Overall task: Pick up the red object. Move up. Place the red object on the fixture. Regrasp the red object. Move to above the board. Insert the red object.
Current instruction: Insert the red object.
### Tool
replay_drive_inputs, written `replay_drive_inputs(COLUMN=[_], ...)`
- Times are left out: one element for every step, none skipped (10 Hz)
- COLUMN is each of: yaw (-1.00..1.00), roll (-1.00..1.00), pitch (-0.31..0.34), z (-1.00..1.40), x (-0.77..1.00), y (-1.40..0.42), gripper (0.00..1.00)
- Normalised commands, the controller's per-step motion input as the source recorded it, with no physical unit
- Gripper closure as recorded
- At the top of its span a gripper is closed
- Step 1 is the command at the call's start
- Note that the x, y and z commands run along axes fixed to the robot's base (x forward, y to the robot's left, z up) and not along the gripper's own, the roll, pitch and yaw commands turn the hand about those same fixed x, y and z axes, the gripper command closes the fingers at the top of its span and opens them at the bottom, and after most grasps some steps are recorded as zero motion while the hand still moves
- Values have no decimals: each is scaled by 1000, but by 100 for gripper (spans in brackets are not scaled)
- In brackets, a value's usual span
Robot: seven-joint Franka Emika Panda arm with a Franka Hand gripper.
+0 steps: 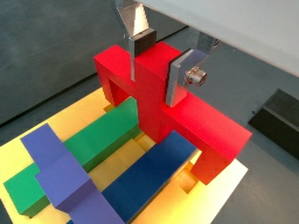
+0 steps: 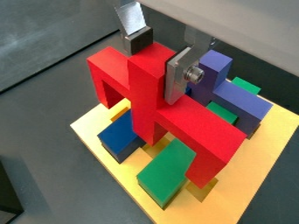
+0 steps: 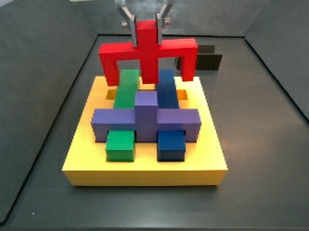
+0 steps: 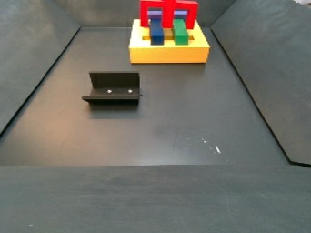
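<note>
The red object [image 1: 163,96] is a bright red blocky piece held upright above the board [image 3: 145,167], gripped by the gripper [image 1: 162,61] at its raised central stub. In both wrist views the two flat silver fingers [image 2: 177,74] press against opposite faces of that stub, so the jaws are closed on the piece. The red bar runs crosswise, with a leg pointing down at each end, making an arch shape.

In a side view the red object [image 3: 148,52] stands over the far end of the yellow slab, its two legs reaching down beside a green block [image 3: 126,90] and a blue block [image 3: 165,90]. Whether the legs touch the slab or sit in its slots cannot be told from these pictures.

The board is a thick square yellow slab with recessed slots. In those slots lie a long green block and a long blue block, side by side and parallel. A purple cross-shaped block [image 3: 145,117] lies across them nearer the front. In front of the purple block, the front ends of the same long green and blue blocks stick out.

In a wrist view the same blocks appear under the red piece: green [image 1: 82,144], blue [image 1: 152,175] and purple [image 1: 65,171].

In a side view, the fixture [image 4: 113,88], a dark L-shaped bracket on a base plate, stands on the dark floor [image 4: 158,136], well apart from the board [image 4: 169,53]. Nothing rests on it.
</note>
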Motion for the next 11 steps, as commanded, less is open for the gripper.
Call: replay_drive_inputs(yaw=[0, 0, 0, 0, 0, 0, 0, 0, 0, 0, -71], roll=[0, 0, -21, -27, -13, -20, -6, 0, -3, -10, 0], pitch=[-74, -87, -90, -83, -40, -21, -54, -44, -29, 0, 0], z=[-131, -160, -194, -234, -240, -266, -286, -274, -266, -194, -177], x=[-60, -69, -34, 0, 54, 69, 0, 0, 0, 0, 40], y=[0, 20, 0, 0, 0, 0, 57, 66, 0, -14, -103], gripper=[100, 100, 100, 100, 100, 100, 100, 100, 100, 100, 100])
